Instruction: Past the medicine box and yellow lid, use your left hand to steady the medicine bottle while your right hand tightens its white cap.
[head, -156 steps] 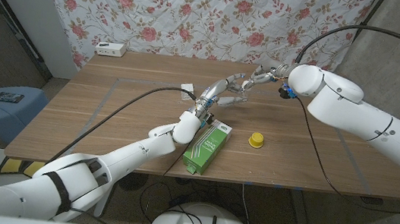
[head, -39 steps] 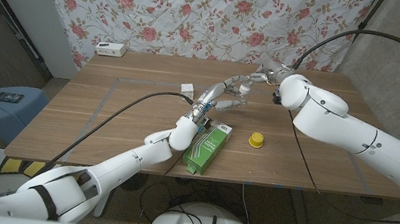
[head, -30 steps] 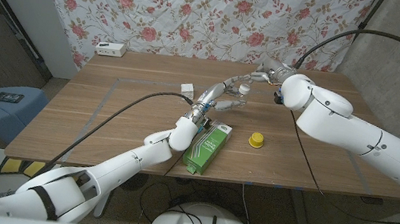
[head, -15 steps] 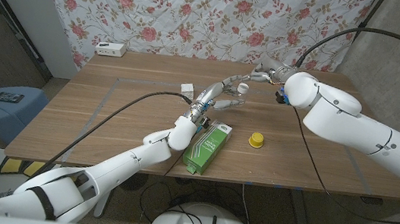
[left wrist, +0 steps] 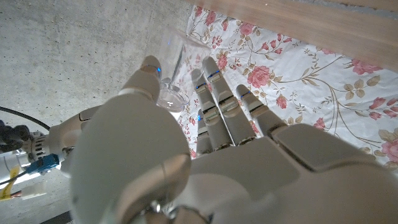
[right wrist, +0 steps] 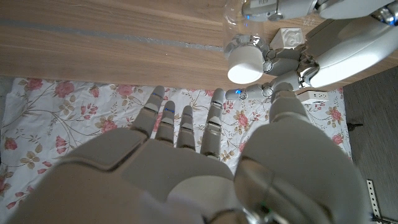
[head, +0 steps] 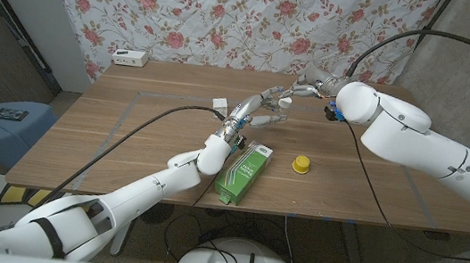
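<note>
**White cap in reach as robot's two hands met over medicine bottle**

White plastic showed at the top of the small clear medicine bottle [head: 281,102], which was held in the air past the green cardboard medicine box [head: 242,172] and the round yellow lid [head: 301,164], toward the far side of the wooden table [head: 110,125]. The left hand [head: 256,109] reached in from the near side, its fingers curved around the bottle and grasping it; in the right wrist view those fingers [right wrist: 280,62] closed beneath the round white cap [right wrist: 245,66]. The right hand [head: 305,90] hung just beside the cap with fingers spread and nothing between them, apparently clear of it, though contact could not be ruled out from the head view.

Judging by this, the steadying grasp was in place and the tightening had either paused between turns or not started. The next move would call for the right hand to settle its fingertips around the cap's rim and twist, while the left held firm enough to keep the light bottle from spinning or tipping.
</note>
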